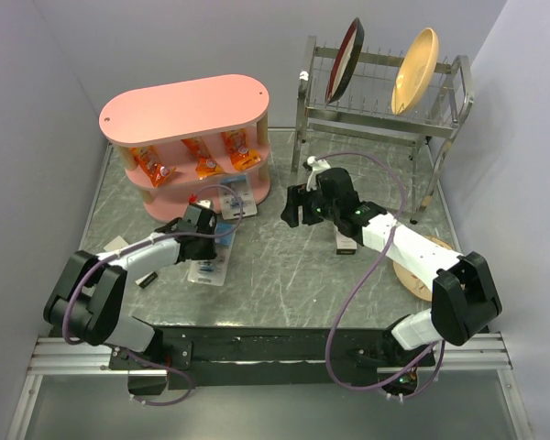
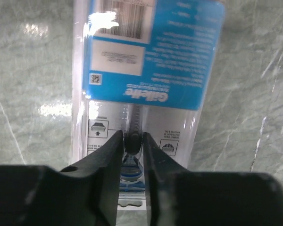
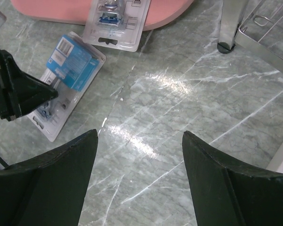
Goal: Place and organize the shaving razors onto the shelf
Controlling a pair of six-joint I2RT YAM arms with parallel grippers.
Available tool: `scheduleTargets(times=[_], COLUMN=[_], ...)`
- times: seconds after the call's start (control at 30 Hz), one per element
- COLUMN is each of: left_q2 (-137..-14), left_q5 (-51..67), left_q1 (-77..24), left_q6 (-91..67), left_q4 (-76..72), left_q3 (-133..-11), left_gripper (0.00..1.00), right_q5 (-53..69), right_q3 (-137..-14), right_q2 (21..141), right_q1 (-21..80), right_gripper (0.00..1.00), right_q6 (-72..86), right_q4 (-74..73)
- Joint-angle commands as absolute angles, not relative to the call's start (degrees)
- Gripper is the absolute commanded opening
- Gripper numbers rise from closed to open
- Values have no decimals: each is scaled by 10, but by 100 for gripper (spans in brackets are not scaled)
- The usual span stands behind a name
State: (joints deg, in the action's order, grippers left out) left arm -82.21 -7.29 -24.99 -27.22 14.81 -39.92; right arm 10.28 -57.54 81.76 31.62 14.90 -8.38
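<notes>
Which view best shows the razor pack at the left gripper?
Right wrist: the pack lies nearly whole on the table, card back up. Left wrist is closer but crops it, the left gripper straddling its raised middle. Top view shows it small, partly under that gripper.

The grey-green marbled tabletop [image 1: 293, 266] is smooth and glossy — glare streaks it. The clear plastic razor blister pack with blue card [image 2: 146, 56] shines too; at eleven o'clock, the pink oval-boarded shelf [image 1: 183, 108] looks matt.
</notes>
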Motion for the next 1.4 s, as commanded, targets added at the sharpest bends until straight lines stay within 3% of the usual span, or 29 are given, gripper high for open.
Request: scheduleTargets(times=[0.0,0.1,0.43,0.77,1.37], left_q2=[-838,-824,-711,-706,-767], left_q5=[-59,-48,-48,-81,-115], left_q1=[-253,-258,-316,-191,-150], left_q6=[-265,-259,-240,-228,-244], left_q4=[144,141,158,155,80], left_q3=[-423,-418,-410,-425,-427], left_gripper=[18,1,1,1,4], right_q5=[95,91,93,102,109], right_q3=[-569,-571,-584,-604,-587], right_q2=[795,795,805,829,831], right_q1=[312,312,307,308,313], right_gripper=[80,80,80,80,80], right_q6=[150,149,146,152,168], right_q4=[-61,-61,-69,-69,-54])
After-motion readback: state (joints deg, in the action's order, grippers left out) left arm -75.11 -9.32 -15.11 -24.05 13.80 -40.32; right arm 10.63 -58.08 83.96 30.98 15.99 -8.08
